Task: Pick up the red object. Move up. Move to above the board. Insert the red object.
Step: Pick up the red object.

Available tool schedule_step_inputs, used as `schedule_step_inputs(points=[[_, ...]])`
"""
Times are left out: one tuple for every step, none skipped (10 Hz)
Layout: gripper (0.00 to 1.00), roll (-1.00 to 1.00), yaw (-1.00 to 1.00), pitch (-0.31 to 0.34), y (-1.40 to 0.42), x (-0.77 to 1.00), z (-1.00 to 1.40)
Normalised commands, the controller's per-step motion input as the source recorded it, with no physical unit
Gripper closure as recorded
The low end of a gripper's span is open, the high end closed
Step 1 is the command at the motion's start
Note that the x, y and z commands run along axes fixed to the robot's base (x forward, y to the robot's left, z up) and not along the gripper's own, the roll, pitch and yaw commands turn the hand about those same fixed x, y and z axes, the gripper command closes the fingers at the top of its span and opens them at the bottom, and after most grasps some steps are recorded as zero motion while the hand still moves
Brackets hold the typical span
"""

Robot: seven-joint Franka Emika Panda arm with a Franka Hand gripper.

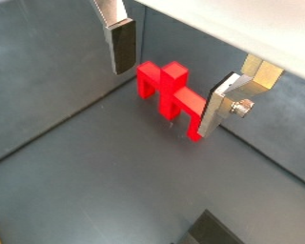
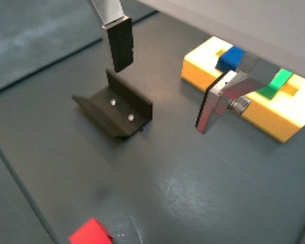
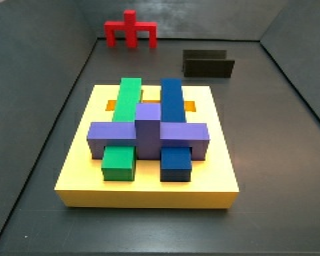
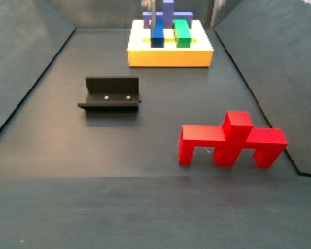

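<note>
The red object stands upright on its three legs on the dark floor near a wall, its stub pointing up; it also shows large in a side view. My gripper is open and hangs above the floor with nothing between its fingers. In a wrist view the red object lies below the gap, nearer one finger; a corner of the red object shows at the other wrist view's edge. The yellow board carries green, blue and purple blocks. The gripper shows at the top edge of one side view.
The fixture, also seen as the fixture and the fixture, stands on the floor between the board and the red object. Grey walls enclose the floor. The board's corner lies beyond one finger.
</note>
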Motion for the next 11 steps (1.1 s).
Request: schedule_step_inputs(points=[[0.00, 0.00, 0.00, 0.000, 0.07, 0.00, -0.06], [0.00, -0.04, 0.00, 0.000, 0.31, 0.00, -0.21], [0.00, -0.04, 0.00, 0.000, 0.53, -0.05, -0.30], [0.00, -0.06, -0.11, 0.000, 0.77, -0.23, -0.32], [0.00, -0.06, -0.14, 0.000, 0.78, -0.22, -0.33], [0.00, -0.04, -0.14, 0.000, 0.70, -0.27, -0.31], [0.00, -0.01, -0.15, -0.056, 0.73, -0.43, -0.33], [0.00, -0.01, -0.15, -0.073, 0.71, -0.45, -0.35], [0.00, 0.00, -0.15, -0.086, 0.58, -0.41, -0.39], [0.00, 0.00, -0.14, -0.109, 0.38, -0.37, -0.44], [0.00, 0.12, -0.07, -0.183, 0.09, -0.56, -0.44]])
